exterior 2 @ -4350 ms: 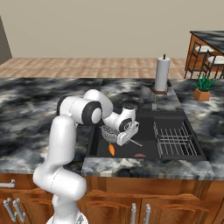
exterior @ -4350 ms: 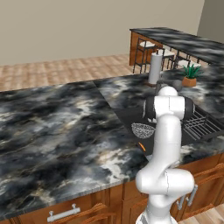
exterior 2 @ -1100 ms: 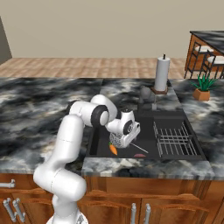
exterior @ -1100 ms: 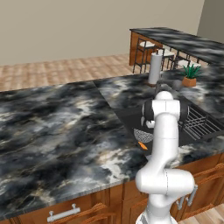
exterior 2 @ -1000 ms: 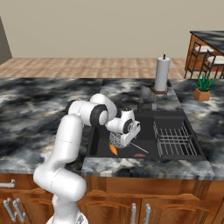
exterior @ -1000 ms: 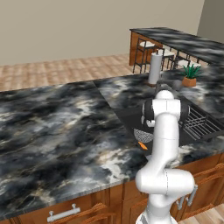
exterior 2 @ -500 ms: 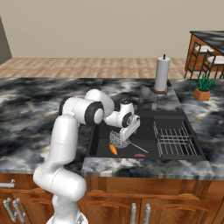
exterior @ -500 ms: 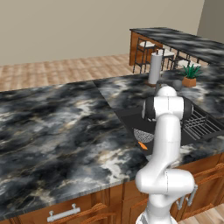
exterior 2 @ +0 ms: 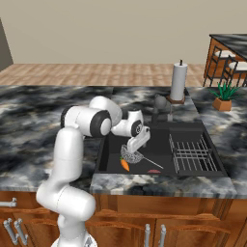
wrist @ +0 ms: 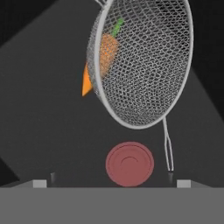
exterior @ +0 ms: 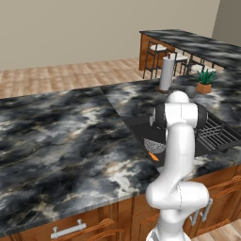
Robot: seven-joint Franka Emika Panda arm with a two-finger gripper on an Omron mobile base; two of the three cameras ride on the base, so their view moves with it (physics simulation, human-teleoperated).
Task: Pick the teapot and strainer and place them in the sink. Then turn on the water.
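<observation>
Jaws stand spread wide with nothing between them. From the left base view, I see the strainer low in the sink, half hidden by my arm. From the right, the gripper hangs just above it, a carrot beside the mesh. In the hand view the bowl rests over the carrot, near a pinkish disc. I can't find the teapot.

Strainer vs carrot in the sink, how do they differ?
The strainer is a silver see-through wire-mesh bowl with a thin handle; the carrot is solid orange with a green top. The strainer is clearly the larger, and in the hand view the carrot shows partly through its mesh. Both lie on the floor of the sink.
</observation>
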